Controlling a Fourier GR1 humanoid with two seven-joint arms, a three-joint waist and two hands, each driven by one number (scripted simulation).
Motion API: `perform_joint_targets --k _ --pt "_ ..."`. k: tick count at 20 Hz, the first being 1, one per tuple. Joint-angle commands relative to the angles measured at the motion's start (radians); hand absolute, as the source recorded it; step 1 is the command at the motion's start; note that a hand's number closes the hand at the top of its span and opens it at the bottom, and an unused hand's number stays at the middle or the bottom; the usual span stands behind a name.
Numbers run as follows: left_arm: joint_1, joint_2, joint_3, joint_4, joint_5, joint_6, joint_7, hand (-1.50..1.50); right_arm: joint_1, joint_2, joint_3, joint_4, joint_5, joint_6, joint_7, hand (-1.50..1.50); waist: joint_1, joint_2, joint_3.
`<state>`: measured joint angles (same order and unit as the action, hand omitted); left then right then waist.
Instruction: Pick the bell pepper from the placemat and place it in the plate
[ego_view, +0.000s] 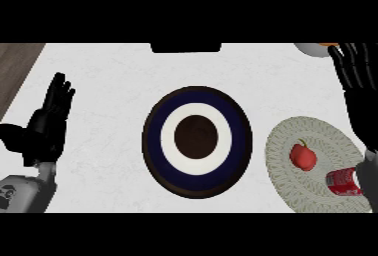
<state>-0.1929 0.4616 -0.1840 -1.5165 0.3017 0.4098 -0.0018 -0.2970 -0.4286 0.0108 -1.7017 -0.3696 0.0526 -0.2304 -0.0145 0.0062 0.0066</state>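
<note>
Nothing is done yet: red bell pepper (303, 156) lies on the round placemat (284, 145), beside a red can (344, 182).
Head view: plate (198, 141) holds nothing; right hand (356, 65) hovers above with fingers straight, apart; left hand (49, 117) rests open.

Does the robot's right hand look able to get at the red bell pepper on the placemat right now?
Probably yes. The right hand hangs open beyond the round woven placemat, the red bell pepper lies uncovered, and only the red can sits close by.
</note>
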Motion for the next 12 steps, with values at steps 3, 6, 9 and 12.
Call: perform_joint_targets --k 3,6,9,12 --pt "0.006 0.008 -0.025 0.004 -0.028 -0.031 0.084 0.0 0.144 -0.081 -0.144 0.143 -0.049 0.12 -0.078 1.5 0.004 -0.005 -0.005" --pt "0.049 0.03 -0.012 0.066 0.007 -0.094 0.078 0.0 0.245 -0.126 -0.197 0.274 -0.028 0.161 -0.13 1.5 0.001 0.001 -0.004" --pt "0.072 0.007 -0.019 0.07 0.039 -0.101 0.089 0.0 0.282 -0.139 -0.273 0.268 0.251 -0.2 -0.153 -1.5 -0.056 0.006 -0.003" --pt "0.059 -0.028 -0.056 0.09 0.015 -0.104 0.085 0.0 0.398 0.03 -0.279 0.359 0.166 -0.135 -0.44 -1.5 -0.02 -0.001 -0.002"
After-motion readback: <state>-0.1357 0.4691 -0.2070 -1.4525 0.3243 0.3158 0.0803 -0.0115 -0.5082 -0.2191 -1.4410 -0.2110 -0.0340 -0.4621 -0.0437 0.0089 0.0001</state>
